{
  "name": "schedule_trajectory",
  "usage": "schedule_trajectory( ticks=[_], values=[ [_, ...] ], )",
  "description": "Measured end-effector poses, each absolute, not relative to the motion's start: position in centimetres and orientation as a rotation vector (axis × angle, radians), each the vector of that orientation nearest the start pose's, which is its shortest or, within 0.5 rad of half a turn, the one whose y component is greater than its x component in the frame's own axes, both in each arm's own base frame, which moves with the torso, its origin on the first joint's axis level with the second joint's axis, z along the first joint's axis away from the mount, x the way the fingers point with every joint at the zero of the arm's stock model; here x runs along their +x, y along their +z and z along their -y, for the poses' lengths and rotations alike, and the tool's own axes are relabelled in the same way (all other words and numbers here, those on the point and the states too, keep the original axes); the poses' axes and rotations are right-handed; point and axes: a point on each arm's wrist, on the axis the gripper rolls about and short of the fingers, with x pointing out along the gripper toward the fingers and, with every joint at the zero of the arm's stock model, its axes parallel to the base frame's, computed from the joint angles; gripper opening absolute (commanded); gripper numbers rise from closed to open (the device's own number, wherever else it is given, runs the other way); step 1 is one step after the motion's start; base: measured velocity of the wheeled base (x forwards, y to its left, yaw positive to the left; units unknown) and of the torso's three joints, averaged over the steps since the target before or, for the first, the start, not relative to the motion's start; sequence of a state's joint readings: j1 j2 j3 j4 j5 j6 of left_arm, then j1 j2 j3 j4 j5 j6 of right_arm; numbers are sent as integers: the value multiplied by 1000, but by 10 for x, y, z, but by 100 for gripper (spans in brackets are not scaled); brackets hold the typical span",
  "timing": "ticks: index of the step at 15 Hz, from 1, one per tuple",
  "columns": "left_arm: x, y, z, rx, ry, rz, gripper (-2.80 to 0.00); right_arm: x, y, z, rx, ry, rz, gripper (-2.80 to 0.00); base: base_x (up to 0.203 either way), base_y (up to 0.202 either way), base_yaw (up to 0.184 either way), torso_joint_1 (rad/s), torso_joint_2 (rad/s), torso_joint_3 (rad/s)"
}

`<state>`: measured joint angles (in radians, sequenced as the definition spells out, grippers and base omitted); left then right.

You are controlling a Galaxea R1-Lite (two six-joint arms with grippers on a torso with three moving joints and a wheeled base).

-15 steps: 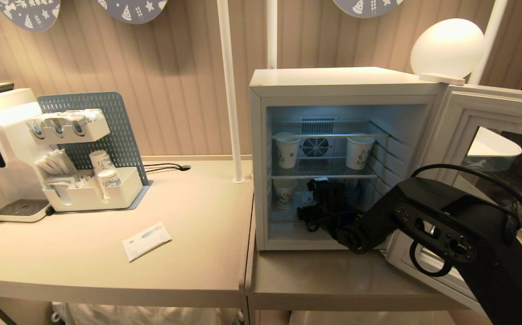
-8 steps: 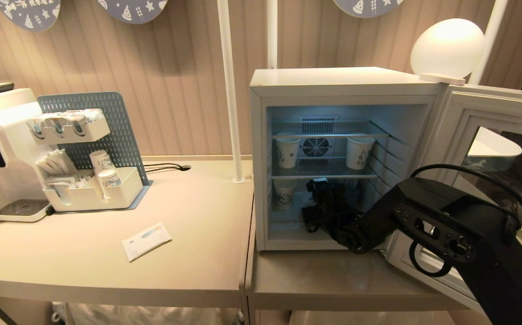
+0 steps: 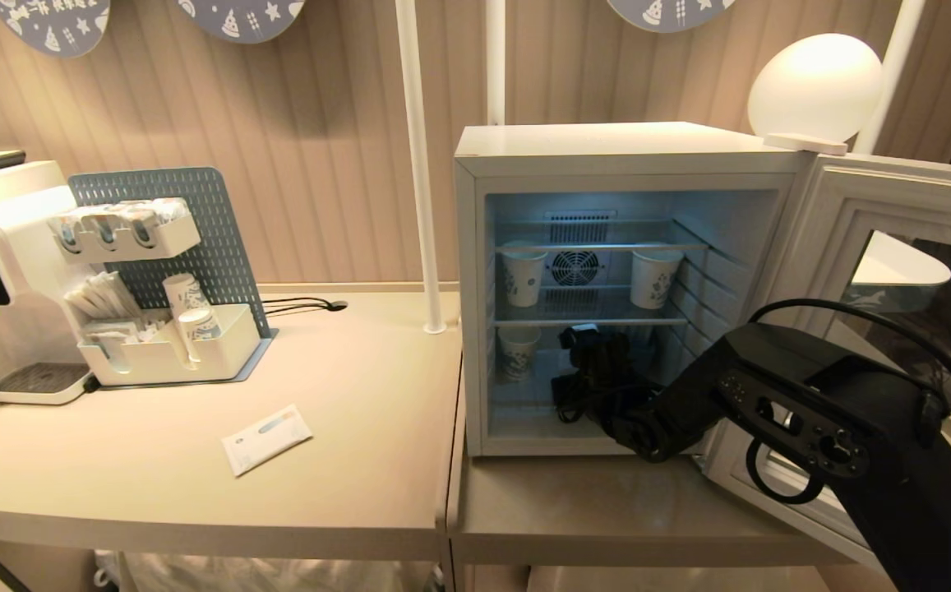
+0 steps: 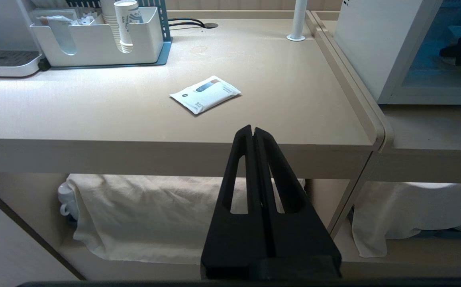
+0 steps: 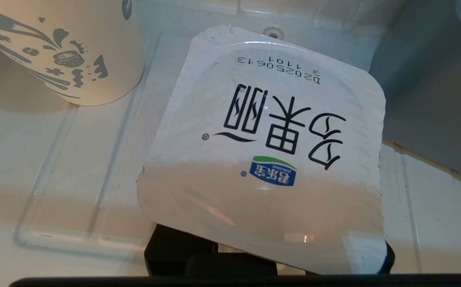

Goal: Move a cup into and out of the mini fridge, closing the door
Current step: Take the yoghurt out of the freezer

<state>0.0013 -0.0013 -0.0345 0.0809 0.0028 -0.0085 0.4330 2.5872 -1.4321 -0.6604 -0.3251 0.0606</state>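
Right gripper [image 3: 578, 374] deep in the mini fridge [image 3: 607, 156] floor level, fingers hidden beneath the cup [image 5: 270, 159] lid, grip impossible to tell; left gripper [image 4: 253, 133] pressed together below the tabletop [image 4: 95, 115] front edge.

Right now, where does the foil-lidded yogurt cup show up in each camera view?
Head view: not visible; the right tool blocks that spot on the fridge floor.
Left wrist view: not in it.
Right wrist view: the cup fills the centre, lid up.
Shared landmark: the blue-printed paper cup beside it.
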Motion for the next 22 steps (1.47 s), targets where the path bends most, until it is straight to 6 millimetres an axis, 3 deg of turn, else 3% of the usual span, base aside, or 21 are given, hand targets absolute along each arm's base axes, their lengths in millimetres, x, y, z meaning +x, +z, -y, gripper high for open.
schedule_trajectory(
  ticks=[4,7,12,18,22],
  values=[
    [-26,77,0,-9,4,-46,-280,436,-16,-193,-122,90,-473,-280,0,0,0,0,0,0],
    [-26,77,0,-7,4,-46,-280,420,1,-187,-122,91,-475,-280,0,0,0,0,0,0],
    [-26,77,0,-8,4,-46,-280,368,52,-171,-115,103,-431,-280,0,0,0,0,0,0],
    [-26,77,0,-7,4,-46,-280,298,90,-149,-111,35,-356,-280,0,0,0,0,0,0],
    [-26,77,0,-7,4,-46,-280,258,120,-127,-122,-185,-273,-280,0,0,0,0,0,0]
  ],
)
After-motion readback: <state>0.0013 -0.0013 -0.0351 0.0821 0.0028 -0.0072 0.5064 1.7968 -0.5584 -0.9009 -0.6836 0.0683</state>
